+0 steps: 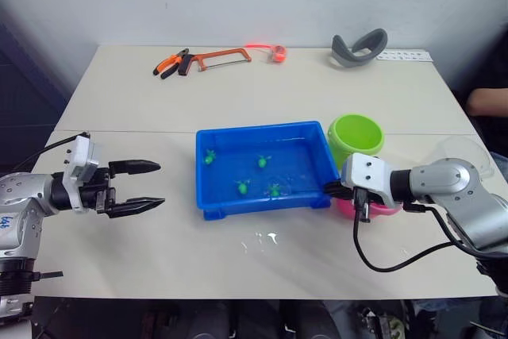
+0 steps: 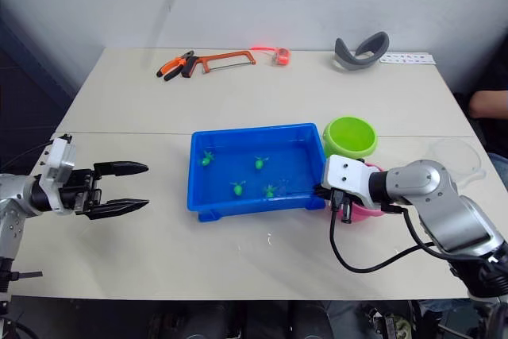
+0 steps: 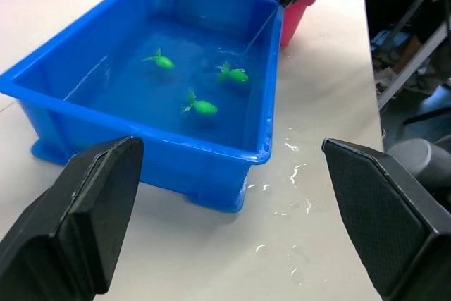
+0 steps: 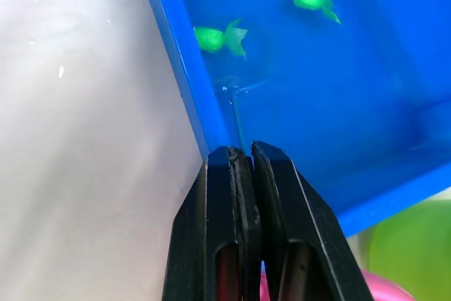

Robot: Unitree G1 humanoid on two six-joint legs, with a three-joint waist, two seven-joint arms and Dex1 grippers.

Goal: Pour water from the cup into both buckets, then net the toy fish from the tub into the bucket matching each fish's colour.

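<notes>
The blue tub (image 1: 208, 137) holds water and several green toy fish (image 1: 243, 186). My right gripper (image 1: 333, 190) hangs at the tub's right end, above the pink bucket (image 1: 382, 209), and is shut on the net's thin handle (image 4: 237, 126). The handle slants down into the water, where the hoop is hard to make out. The lime green bucket (image 1: 355, 136) stands just behind the pink one. The clear cup (image 1: 467, 153) sits at the far right. My left gripper (image 1: 160, 184) hovers open and holding nothing, left of the tub.
A hacksaw (image 1: 220, 58), orange pliers (image 1: 170, 63), a small orange object (image 1: 277, 53) and a grey curved piece (image 1: 359, 45) lie along the table's far edge. Water drops (image 1: 262, 238) lie in front of the tub. A person's arm (image 1: 486, 101) shows at the right.
</notes>
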